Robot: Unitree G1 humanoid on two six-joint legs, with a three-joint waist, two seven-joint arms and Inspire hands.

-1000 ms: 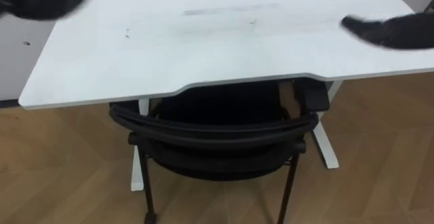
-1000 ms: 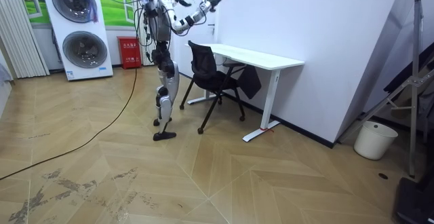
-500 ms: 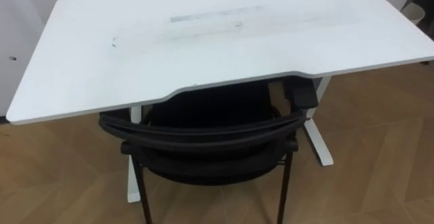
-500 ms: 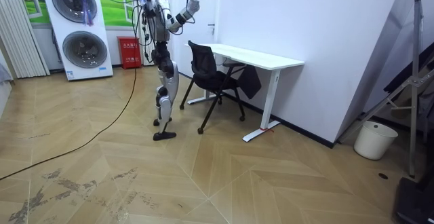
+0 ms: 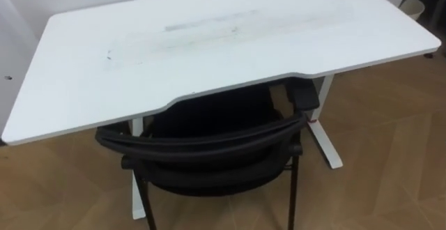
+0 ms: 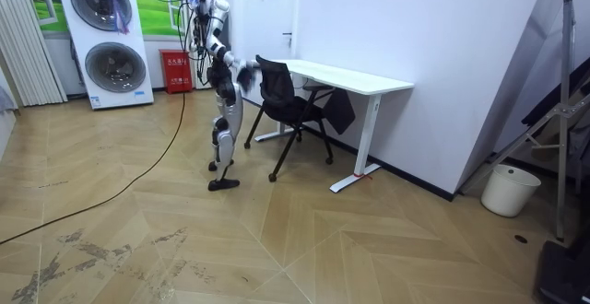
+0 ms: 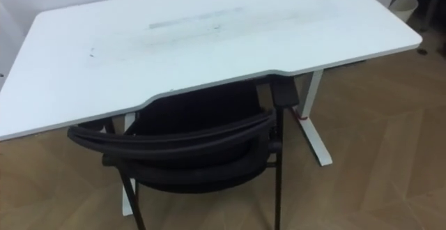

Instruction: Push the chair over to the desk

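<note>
1. Chair stands just ahead of the right hand, unmoved, its seat partly under the desk.
2. The hand, raised 1 s ago, has dropped behind the backrest; I cannot tell its fingers.
3. Probably another push follows.

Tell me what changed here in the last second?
The robot's raised arms came down from over the desk; a hand now hangs by the back of the chair. Chair and desk stayed where they were.
</note>
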